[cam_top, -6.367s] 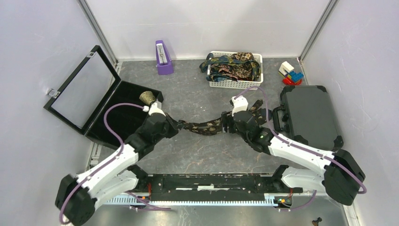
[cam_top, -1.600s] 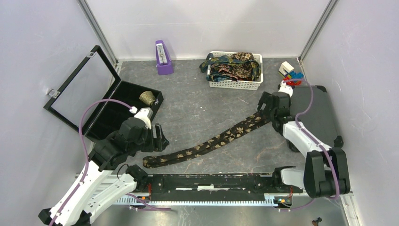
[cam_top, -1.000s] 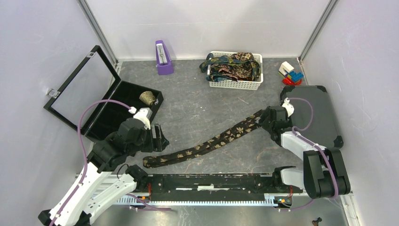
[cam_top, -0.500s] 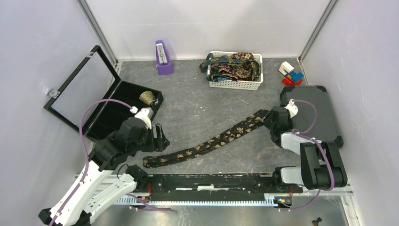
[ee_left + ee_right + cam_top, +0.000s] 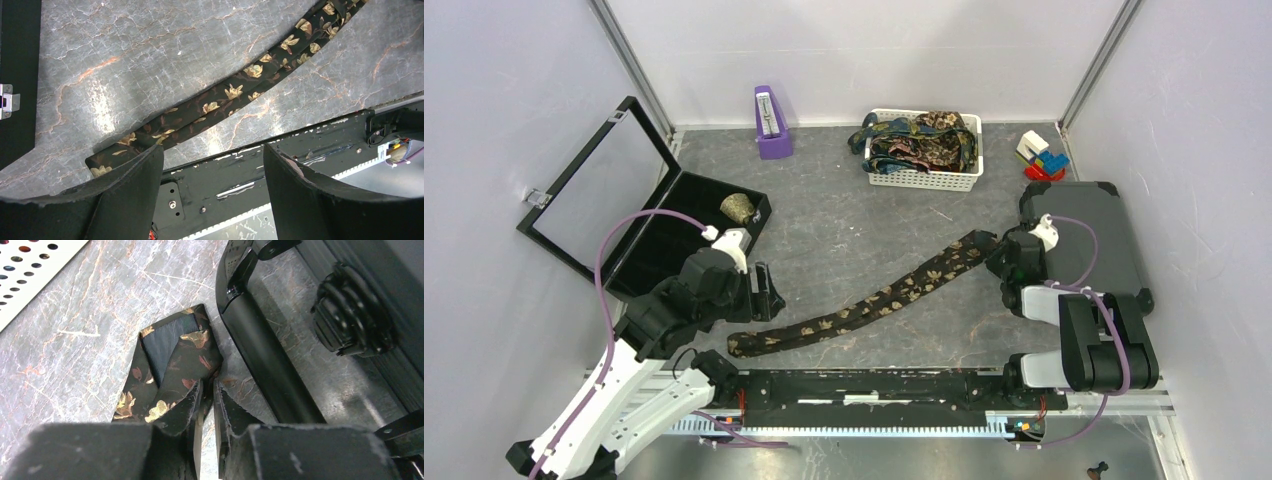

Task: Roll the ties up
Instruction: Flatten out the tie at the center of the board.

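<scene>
A brown floral tie [image 5: 874, 298] is lying diagonally across the table [image 5: 844, 220]. The right gripper [image 5: 207, 390] is pinching its folded end beside a black case [image 5: 1114, 230]; the left gripper [image 5: 212, 155] is hovering open over the other end. The shallow pinch could slip, undoing the fold.

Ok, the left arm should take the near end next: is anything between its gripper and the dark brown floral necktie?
Nothing visible. The left gripper hangs open above the dark brown floral necktie, whose near end lies on the grey table just by one finger.
</scene>
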Robot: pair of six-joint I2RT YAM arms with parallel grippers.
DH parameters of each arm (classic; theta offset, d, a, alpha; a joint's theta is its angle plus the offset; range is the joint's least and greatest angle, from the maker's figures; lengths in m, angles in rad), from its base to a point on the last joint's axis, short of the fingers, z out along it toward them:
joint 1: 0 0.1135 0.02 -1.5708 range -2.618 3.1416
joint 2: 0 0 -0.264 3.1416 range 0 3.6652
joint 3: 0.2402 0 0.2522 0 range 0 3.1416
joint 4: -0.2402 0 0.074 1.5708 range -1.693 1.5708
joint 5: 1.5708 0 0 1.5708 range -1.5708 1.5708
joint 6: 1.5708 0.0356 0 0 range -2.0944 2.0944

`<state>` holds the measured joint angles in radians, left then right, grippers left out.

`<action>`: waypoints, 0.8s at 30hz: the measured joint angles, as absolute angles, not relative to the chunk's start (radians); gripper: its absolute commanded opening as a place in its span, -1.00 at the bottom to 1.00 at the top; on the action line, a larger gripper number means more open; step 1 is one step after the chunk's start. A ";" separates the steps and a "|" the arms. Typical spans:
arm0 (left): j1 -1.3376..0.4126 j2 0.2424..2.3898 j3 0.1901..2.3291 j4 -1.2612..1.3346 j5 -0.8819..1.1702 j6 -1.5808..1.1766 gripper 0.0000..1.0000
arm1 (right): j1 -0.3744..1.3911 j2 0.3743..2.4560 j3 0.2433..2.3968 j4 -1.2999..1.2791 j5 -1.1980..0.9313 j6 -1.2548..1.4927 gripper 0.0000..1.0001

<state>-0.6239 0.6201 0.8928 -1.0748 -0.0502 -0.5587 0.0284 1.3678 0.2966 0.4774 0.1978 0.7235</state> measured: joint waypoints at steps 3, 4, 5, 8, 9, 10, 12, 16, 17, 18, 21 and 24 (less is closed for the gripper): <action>-0.624 0.624 0.893 -1.075 -0.050 -0.559 0.58 | 0.026 1.370 0.297 0.480 0.175 0.712 -0.87; -0.624 0.624 0.893 -1.075 -0.050 -0.559 0.58 | 0.025 1.370 0.297 0.482 0.165 0.709 -0.93; -0.624 0.625 0.893 -1.075 -0.051 -0.559 0.58 | 0.025 1.370 0.297 0.484 0.158 0.707 -0.99; -0.624 0.625 0.893 -1.075 -0.051 -0.559 0.58 | 0.024 1.374 0.297 0.489 0.134 0.700 -1.00; -0.624 0.625 0.893 -1.075 -0.051 -0.559 0.58 | 0.024 1.375 0.298 0.492 0.126 0.698 -1.00; -0.624 0.625 0.893 -1.075 -0.051 -0.559 0.58 | 0.024 1.376 0.299 0.492 0.120 0.696 -1.00; -0.624 0.626 0.893 -1.074 -0.051 -0.559 0.58 | 0.024 1.377 0.303 0.491 0.103 0.690 -1.00; -0.624 0.627 0.893 -1.075 -0.051 -0.559 0.58 | 0.024 1.383 0.325 0.484 0.078 0.675 -1.00; -0.624 0.627 0.893 -1.075 -0.051 -0.559 0.58 | 0.024 1.385 0.334 0.483 0.073 0.672 -1.00; -0.624 0.627 0.893 -1.075 -0.051 -0.559 0.58 | 0.024 1.385 0.342 0.481 0.068 0.667 -1.00; -0.624 0.627 0.893 -1.075 -0.051 -0.559 0.58 | 0.024 1.386 0.371 0.477 0.055 0.651 -1.00; -0.624 0.627 0.893 -1.075 -0.051 -0.559 0.58 | 0.024 1.391 0.405 0.475 0.047 0.634 -1.00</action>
<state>-0.6239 0.6266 0.8928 -1.0748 -0.0505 -0.5587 0.0242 1.3911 0.4046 0.4747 0.0467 0.6338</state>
